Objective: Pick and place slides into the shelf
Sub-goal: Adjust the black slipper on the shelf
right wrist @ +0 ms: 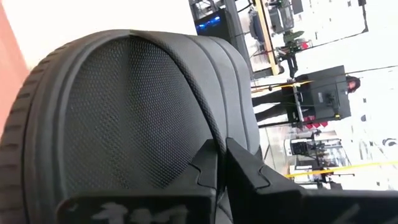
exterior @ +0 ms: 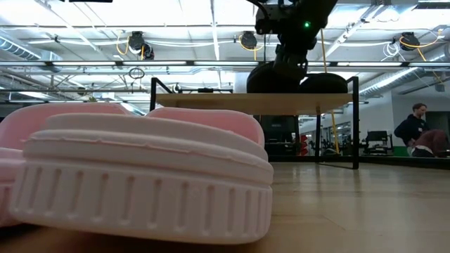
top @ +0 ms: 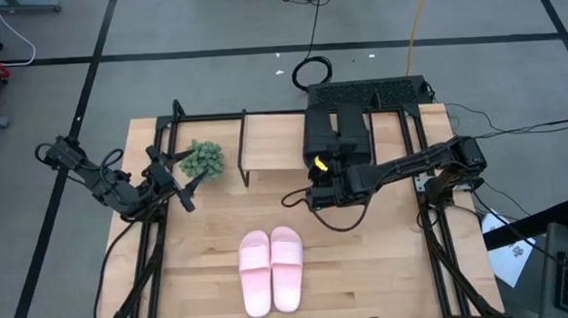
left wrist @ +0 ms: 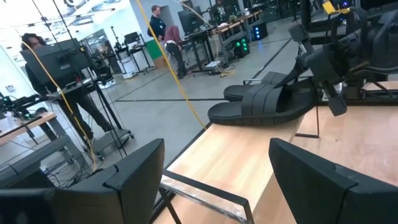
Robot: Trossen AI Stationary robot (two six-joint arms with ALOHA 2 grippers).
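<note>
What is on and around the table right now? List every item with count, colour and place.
Black slides: two, black, side by side on the shelf's right part.
Pink slides: two, light pink, side by side on the table's near middle.
Shelf: one, light wood top, black legs, at the table's far side.
Plant: one, green, left of the shelf.
Table: one, light wood.
People: several, in the room behind.
Left gripper: open, empty, near the plant.
Right gripper: shut, at the black slides' near ends.

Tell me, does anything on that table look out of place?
Only a small green plant beside the shelf; it's no shoe. The black slides sit neatly on the shelf with the right gripper at their edge; the pink slides wait side by side on the table.
</note>
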